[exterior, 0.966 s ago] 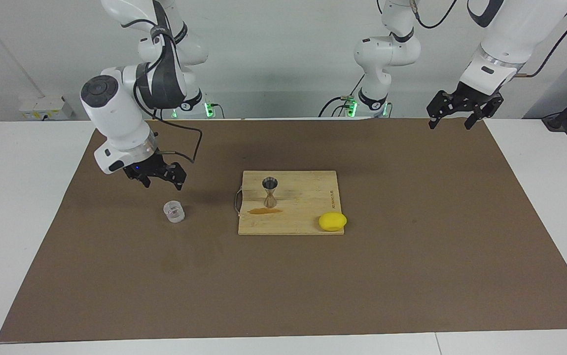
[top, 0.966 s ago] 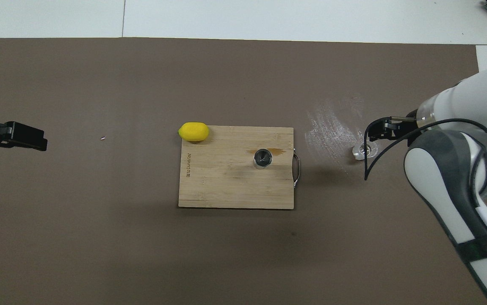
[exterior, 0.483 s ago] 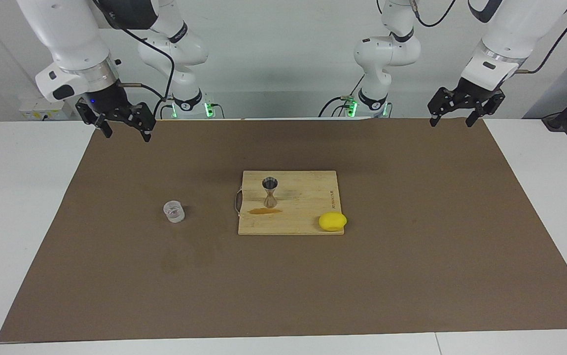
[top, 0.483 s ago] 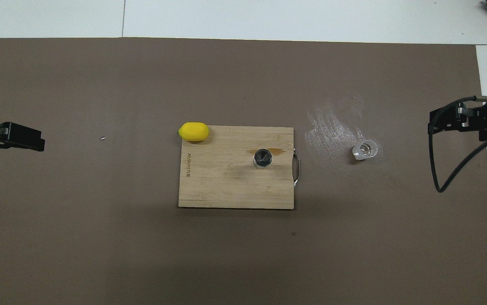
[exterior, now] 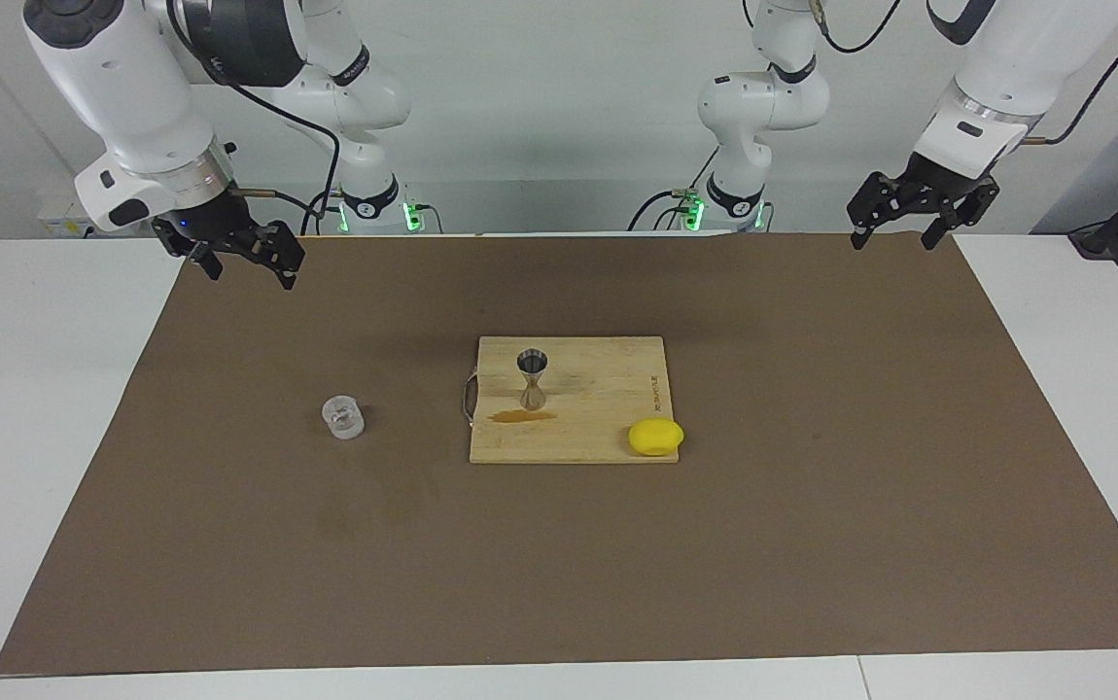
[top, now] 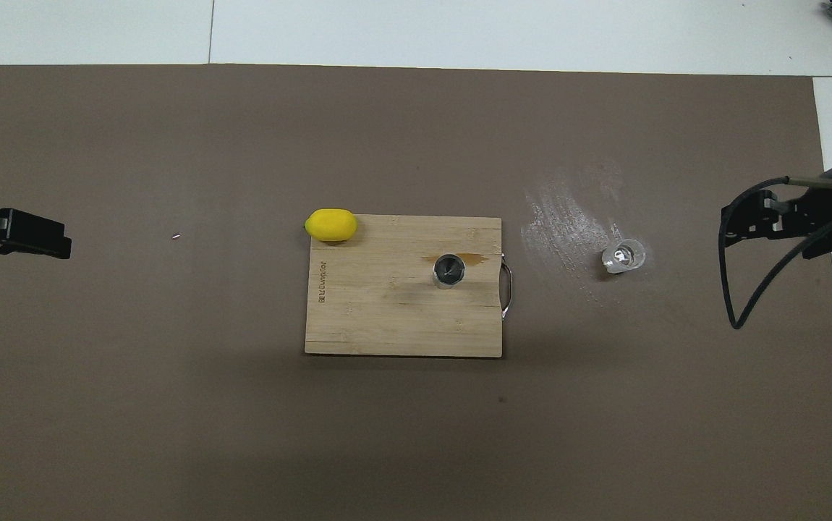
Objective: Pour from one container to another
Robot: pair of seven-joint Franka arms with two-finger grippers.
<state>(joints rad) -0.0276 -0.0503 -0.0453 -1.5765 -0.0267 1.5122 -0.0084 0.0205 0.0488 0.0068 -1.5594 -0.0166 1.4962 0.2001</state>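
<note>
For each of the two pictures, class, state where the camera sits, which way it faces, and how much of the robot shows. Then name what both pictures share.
Facing view: high across the table, looking at the robots; both arms and bases show, right hand and left hand raised, open, empty.
Overhead view: high above the robots' end, looking steeply down; only the left hand and the right hand with some forearm show.
Shared: clear cup, jigger on the cutting board, lemon, seen half a turn apart.
</note>
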